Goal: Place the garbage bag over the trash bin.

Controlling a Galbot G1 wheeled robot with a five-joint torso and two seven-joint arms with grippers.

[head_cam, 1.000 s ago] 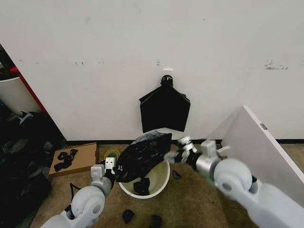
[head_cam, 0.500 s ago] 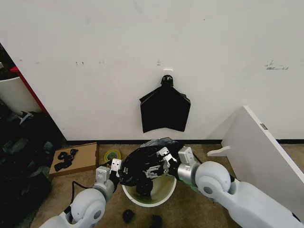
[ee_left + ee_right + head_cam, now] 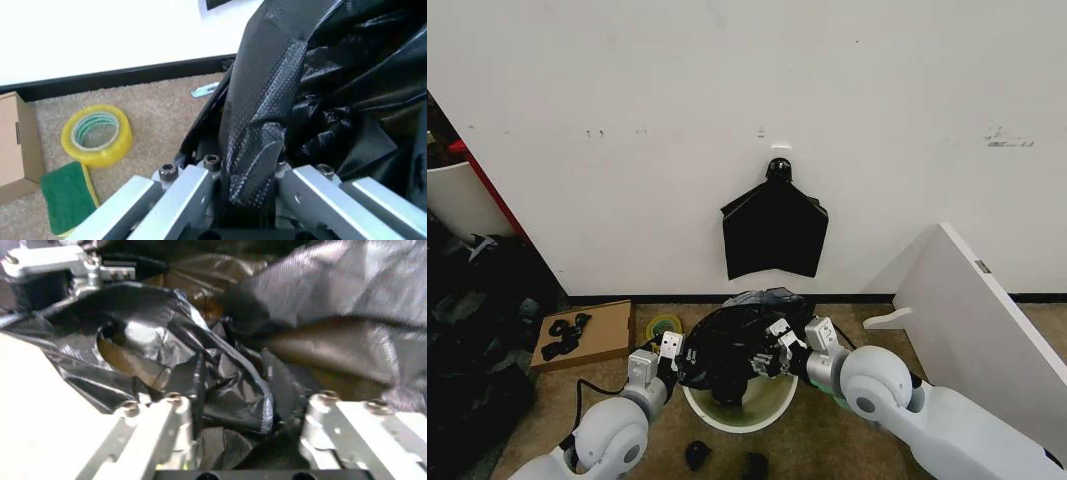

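The glossy black garbage bag (image 3: 732, 345) is bunched over the mouth of the round white trash bin (image 3: 705, 412) on the carpet in front of me. My left gripper (image 3: 670, 355) is at the bin's left rim, shut on a fold of the garbage bag (image 3: 257, 150); in the left wrist view the left gripper (image 3: 250, 169) has that fold pinched between its fingers. My right gripper (image 3: 770, 350) is pushed into the bag from the right. In the right wrist view the right gripper (image 3: 247, 405) stands open, with crumpled garbage bag (image 3: 227, 385) lying between its spread fingers.
A flat black bundle (image 3: 774, 232) hangs on the wall behind the bin. A slanted white board (image 3: 982, 330) leans at the right. A cardboard box (image 3: 587, 335), yellow tape roll (image 3: 97, 135) and green sponge (image 3: 67, 197) lie at the left. Small black scraps (image 3: 697, 455) sit near me.
My right gripper swung in from the right of the bin into the bag. The bag spread wider over the bin's mouth. My left gripper kept its hold.
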